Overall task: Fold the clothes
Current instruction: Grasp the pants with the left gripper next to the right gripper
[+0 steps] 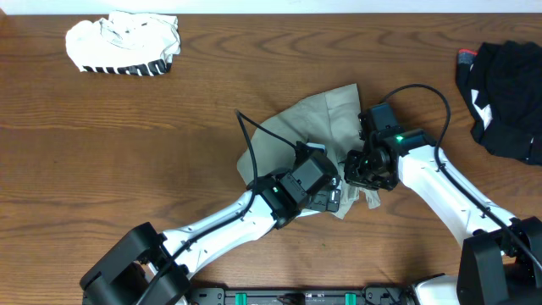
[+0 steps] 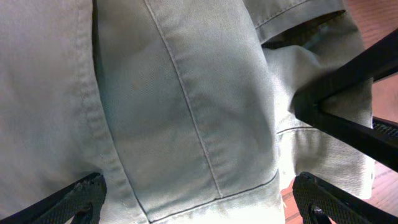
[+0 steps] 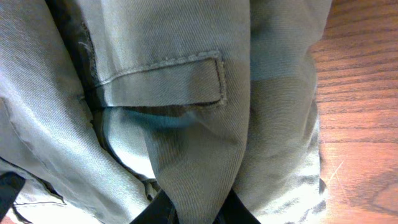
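The khaki-grey garment [image 1: 292,127] lies crumpled in the middle of the table, and both wrist views are filled with its seamed cloth [image 2: 186,93] and a pocket flap [image 3: 168,81]. My left gripper [image 1: 329,193] hovers over the garment's near edge. It is open wide [image 2: 199,211], its fingers [image 2: 68,200] spread either side of a hemmed panel, pinching nothing. My right gripper [image 1: 366,169] is at the garment's right edge, shut on a raised fold of the khaki cloth [image 3: 198,214].
A white garment with black stripes [image 1: 123,44] lies bunched at the far left. A black garment [image 1: 508,85] sits at the far right edge. Bare wooden table [image 1: 127,169] surrounds the khaki piece. The right arm's dark link [image 2: 348,93] crosses the left wrist view.
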